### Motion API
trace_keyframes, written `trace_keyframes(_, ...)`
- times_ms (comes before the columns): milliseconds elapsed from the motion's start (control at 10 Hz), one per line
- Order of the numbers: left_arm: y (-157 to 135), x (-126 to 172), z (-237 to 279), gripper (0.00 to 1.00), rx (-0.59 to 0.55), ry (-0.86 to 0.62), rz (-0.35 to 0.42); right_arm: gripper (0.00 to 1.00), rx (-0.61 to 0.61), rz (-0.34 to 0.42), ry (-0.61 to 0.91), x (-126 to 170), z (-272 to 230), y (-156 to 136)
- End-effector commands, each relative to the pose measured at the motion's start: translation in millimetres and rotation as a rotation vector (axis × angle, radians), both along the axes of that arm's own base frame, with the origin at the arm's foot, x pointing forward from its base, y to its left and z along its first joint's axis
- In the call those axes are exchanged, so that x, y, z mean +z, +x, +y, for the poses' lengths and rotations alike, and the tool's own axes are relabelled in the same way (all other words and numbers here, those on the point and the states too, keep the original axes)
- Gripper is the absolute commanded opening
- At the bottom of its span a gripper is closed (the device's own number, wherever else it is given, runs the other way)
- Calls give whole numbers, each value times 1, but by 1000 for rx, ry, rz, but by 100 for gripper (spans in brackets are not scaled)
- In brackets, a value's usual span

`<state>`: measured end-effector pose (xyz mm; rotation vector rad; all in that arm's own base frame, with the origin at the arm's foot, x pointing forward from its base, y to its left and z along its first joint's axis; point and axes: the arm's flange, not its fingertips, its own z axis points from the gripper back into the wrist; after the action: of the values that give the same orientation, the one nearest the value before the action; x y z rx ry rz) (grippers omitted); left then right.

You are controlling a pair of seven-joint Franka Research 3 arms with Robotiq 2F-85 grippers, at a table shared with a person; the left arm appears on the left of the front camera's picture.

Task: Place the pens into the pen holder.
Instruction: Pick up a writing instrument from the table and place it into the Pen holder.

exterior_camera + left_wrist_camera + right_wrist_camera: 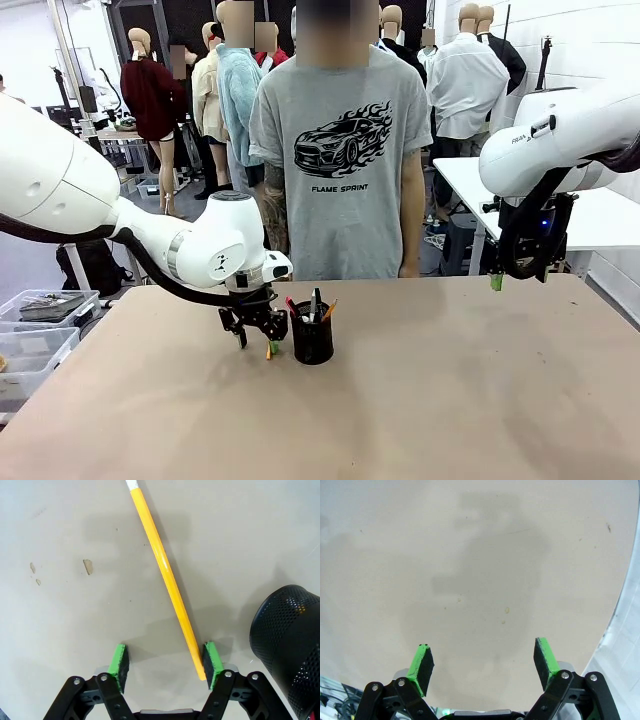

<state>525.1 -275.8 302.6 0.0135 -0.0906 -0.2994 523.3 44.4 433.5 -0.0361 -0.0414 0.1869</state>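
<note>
Beside the pen holder [290, 640], left gripper [165, 654] straddles yellow pen [162, 570] — jaws apart.

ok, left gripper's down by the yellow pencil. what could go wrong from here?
1. The pencil lies off-centre in the open left gripper, its end by one pad; closing could pinch only the tip or flick it away.
2. The pen holder stands close beside; a swing could knock it over, with pens already inside.

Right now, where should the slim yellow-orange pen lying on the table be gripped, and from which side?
Mid-shaft of the slim yellow-orange pen, from straight above, jaws across its width: it lies flat and straight on the tan table.
</note>
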Motion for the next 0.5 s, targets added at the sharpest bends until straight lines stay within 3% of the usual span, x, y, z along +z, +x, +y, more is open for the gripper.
trace_keyframes(0,3,2,-7,57,20,39,-7,100,-1,5,-1,0,0,0)
trace_keyframes(300,3,3,-5,0,17,42,-12,100,-1,5,-1,0,0,0)
trace_keyframes(400,3,1,-6,0,16,41,-10,100,-1,5,-1,0,0,0)
